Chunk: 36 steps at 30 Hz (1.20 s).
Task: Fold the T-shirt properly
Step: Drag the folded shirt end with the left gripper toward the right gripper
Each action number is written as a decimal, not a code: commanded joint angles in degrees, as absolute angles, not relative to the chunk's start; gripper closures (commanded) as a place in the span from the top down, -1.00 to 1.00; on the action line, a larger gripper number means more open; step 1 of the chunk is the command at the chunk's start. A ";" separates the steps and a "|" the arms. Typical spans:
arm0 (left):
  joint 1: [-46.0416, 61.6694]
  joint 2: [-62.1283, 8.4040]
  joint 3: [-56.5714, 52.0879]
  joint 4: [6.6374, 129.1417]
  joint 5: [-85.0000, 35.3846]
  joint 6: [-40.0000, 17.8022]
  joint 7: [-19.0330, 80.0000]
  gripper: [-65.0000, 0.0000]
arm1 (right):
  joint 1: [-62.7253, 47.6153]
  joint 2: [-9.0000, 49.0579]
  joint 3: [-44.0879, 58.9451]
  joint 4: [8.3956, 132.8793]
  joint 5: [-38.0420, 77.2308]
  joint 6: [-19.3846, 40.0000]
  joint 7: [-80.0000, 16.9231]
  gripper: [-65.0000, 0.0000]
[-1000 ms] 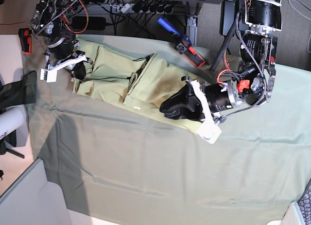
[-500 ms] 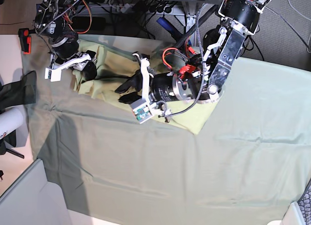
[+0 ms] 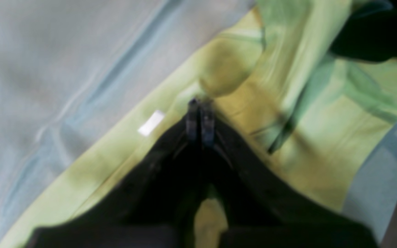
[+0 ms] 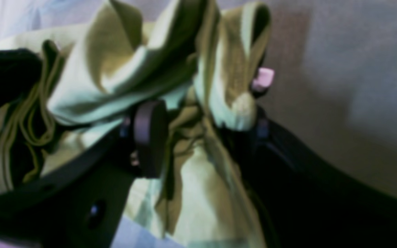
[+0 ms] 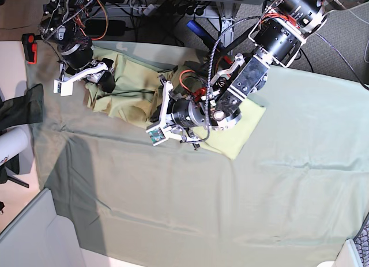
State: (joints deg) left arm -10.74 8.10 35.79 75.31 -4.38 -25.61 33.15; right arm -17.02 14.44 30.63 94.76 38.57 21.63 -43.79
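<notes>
A grey-green sheet point(image 5: 190, 198) is covering the table, wrinkling a little toward seven o'clock. A bare strip of pale tabletop point(image 5: 12, 76) is showing along its nine o'clock edge. The T-shirt point(image 5: 130, 91) is lying bunched on the sheet up around eleven o'clock, with one flat corner trailing toward the middle. A small white tag point(image 3: 151, 123) is showing near the T-shirt's edge.

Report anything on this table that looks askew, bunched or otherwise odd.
The T-shirt is no neat flat fold: its end by the right pincer is bunched into upright folds, with cloth between the open jaws. The left pincer is shut over the shirt near its white tag. Nothing looks torn or spilled.
</notes>
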 commanded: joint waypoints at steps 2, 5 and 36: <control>-13.13 9.00 37.43 76.12 -4.29 -22.79 32.03 -1.00 | -16.86 15.22 31.11 95.57 39.42 23.42 -42.89 -0.01; -14.33 9.00 39.57 76.29 -3.57 -20.86 32.84 -1.00 | -16.86 15.22 31.11 95.57 38.83 23.42 -42.87 -0.01; -14.11 9.00 57.47 72.49 2.66 -18.39 23.53 -1.00 | -16.86 15.09 32.67 95.77 41.69 23.44 -45.30 -0.01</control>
